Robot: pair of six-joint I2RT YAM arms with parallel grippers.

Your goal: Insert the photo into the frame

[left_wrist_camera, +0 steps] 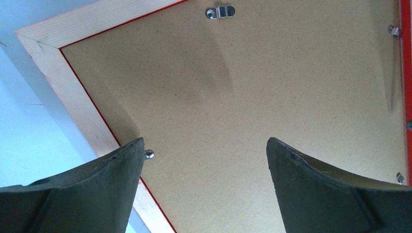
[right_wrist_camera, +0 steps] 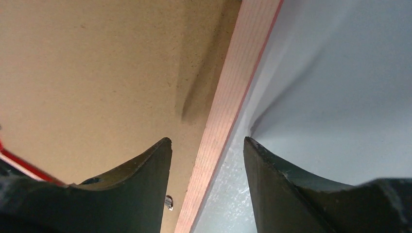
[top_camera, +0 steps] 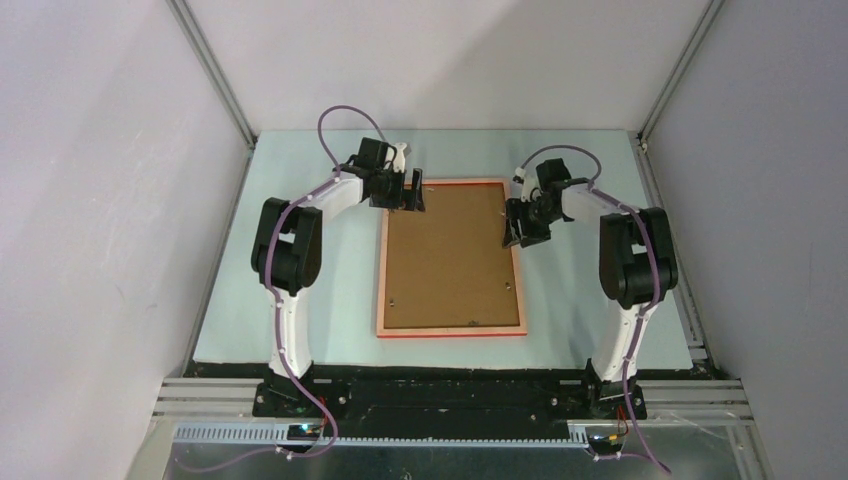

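a: so, where do we stand?

b: the frame [top_camera: 450,330] lies face down on the table [top_camera: 350,300], pale wood up, with the board [top_camera: 450,255] seated in it. we can't see the photo in any view, and we can't tell whether it sits under the board.

a: and the grippers?

b: our left gripper [left_wrist_camera: 204,145] hangs over the board's far left corner, jaws wide apart, holding nothing. our right gripper [right_wrist_camera: 208,143] straddles the right rail, one finger over the board and the other over the table. its jaws are apart and not clamped on the rail, as far as we can see.

a: which step, then?

b: we'd judge it a grasp on the right rail, about to be made, perhaps to lift or turn the frame.

a: what does the next move ask of us?

b: the rail is thin and lies flat, so we need the fingers low and square to it before closing. if the photo isn't in yet, the clips [left_wrist_camera: 149,154] must turn and the board come out first.
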